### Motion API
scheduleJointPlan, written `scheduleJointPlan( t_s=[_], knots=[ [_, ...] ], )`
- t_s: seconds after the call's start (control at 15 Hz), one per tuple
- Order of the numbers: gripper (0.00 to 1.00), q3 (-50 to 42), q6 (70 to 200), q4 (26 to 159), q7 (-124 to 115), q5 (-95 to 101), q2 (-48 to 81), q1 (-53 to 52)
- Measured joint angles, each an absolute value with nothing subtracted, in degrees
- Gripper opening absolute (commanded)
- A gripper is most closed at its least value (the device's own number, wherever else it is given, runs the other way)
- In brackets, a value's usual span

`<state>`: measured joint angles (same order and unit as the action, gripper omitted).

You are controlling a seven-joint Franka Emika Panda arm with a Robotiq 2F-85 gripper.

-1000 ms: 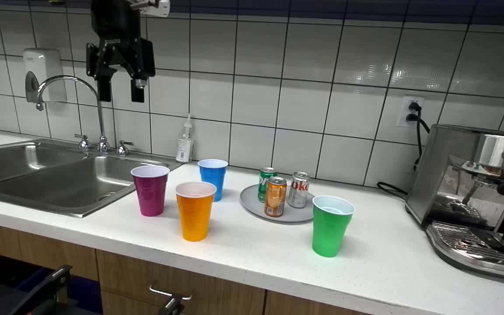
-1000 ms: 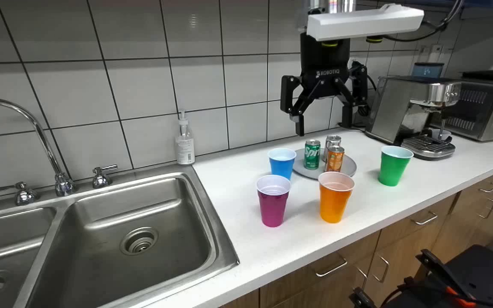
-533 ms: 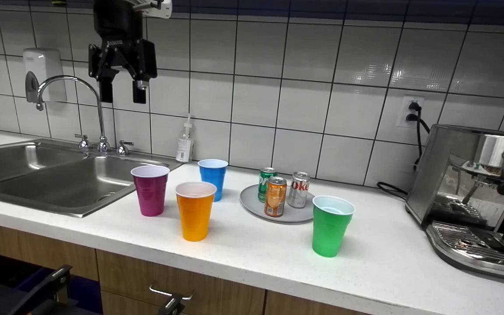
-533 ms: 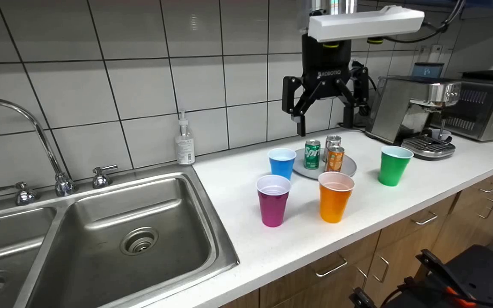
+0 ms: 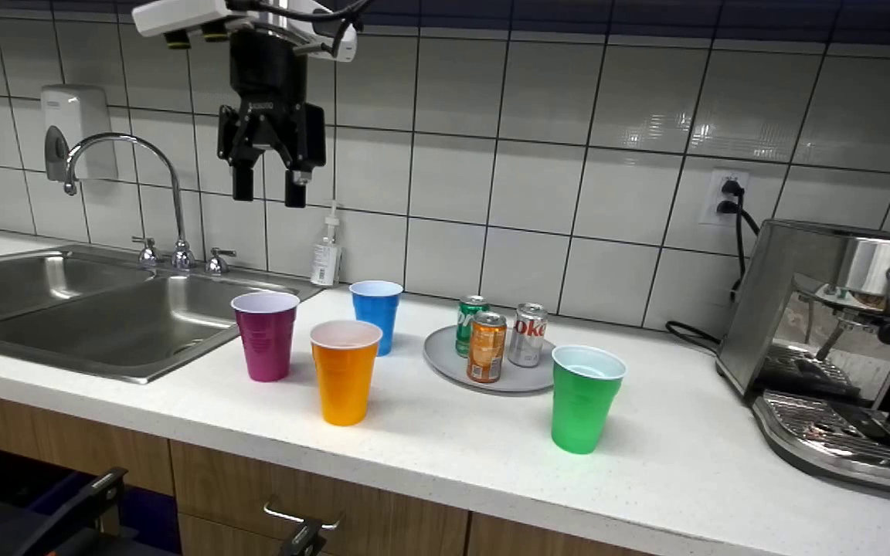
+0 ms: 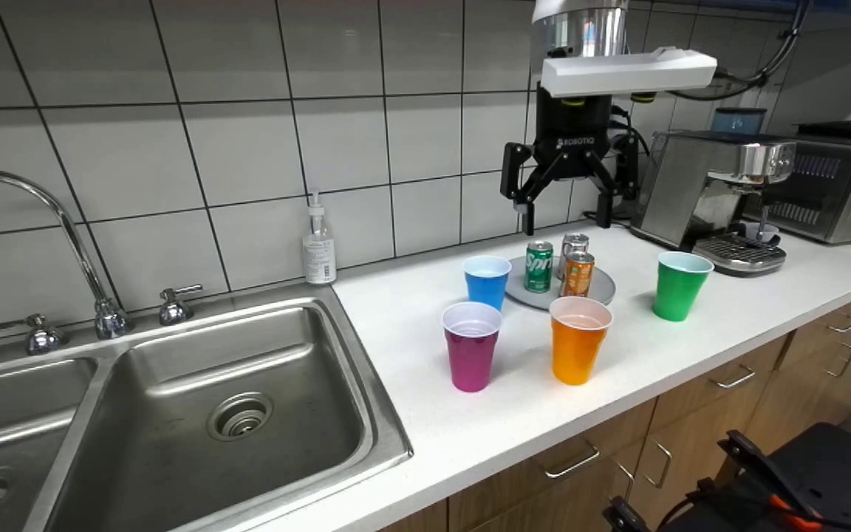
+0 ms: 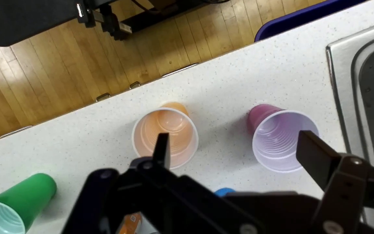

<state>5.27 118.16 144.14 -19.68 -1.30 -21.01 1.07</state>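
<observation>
- Plainly, the gripper point(image 6: 566, 224) hangs in the air, its fingers point(image 5: 242, 185) spread well apart with nothing between them; from that width, a lopsided descent could bring one down on a rim instead of beside it.
- Somewhere below are three upright cups, the orange cup point(image 5: 345, 378), the purple cup point(image 5: 266, 340) and the blue cup point(image 5: 385, 315), all on the counter point(image 5: 453, 440). I can't tell which lies straight underneath, and misjudging that invites a bump.
- They look like thin plastic, so I'd expect a tap to topple one and a hard squeeze to buckle it.
- They stand near each other, so one falling cup could take a neighbour along.
- The orange cup is closest to the front edge; a shove that way might drop it to the floor point(image 7: 50, 81).
- The purple cup stands nearest the sink point(image 6: 383, 417); pushed sideways, it could tumble in.
- Beyond, the green can point(image 6: 538, 267), orange can point(image 5: 487, 347) and silver can point(image 5: 528, 340) crowd a plate point(image 5: 443, 356); a low sweep could skittle them.
- Farther off, the green cup point(image 5: 585, 409) stands on the side of the plate toward the coffee machine point(image 6: 669, 192), where a wide swing might clip it.
</observation>
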Motion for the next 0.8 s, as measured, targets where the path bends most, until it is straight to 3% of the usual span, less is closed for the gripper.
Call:
scheduleJointPlan(
  t_s=[0.8],
  knots=[
    [1.0, -0.3, 128.2, 137.1, -22.7, 0.2, -7.2, 4.9]
  ],
)
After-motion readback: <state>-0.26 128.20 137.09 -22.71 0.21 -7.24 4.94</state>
